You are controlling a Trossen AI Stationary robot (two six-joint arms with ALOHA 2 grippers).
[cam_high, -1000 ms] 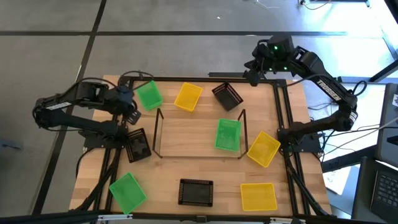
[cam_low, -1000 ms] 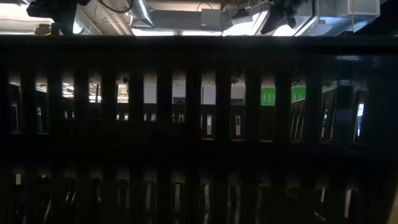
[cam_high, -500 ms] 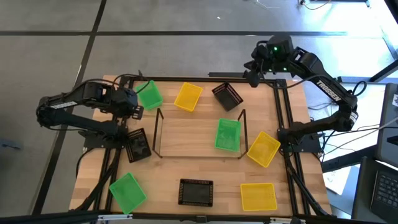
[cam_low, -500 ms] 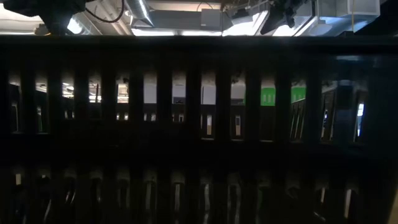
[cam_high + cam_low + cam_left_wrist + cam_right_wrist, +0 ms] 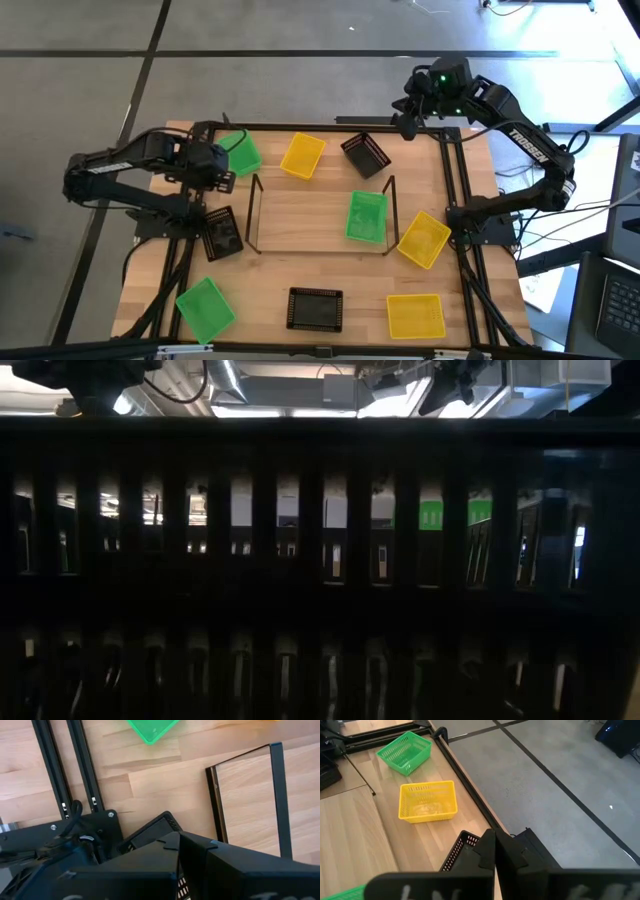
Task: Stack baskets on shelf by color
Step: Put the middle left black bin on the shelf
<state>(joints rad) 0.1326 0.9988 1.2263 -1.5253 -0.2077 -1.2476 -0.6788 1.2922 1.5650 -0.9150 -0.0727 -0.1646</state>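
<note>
High view: left claw (image 5: 215, 165) hovers beside the far-left green basket (image 5: 241, 152); another green basket (image 5: 366, 216) sits on the shelf (image 5: 300, 222), right end. Right claw (image 5: 408, 112) waits past the desk's (image 5: 155, 290) far-right corner; both claws are shut. Low view: mostly a dark slatted wall. Left wrist view alone shows the shelf's wire frame (image 5: 245, 800) close up.

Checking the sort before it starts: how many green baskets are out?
3. One green basket on the shelf's right end, one at the table's far left beside the left end effector, one at the near left corner. None seems hidden.
</note>
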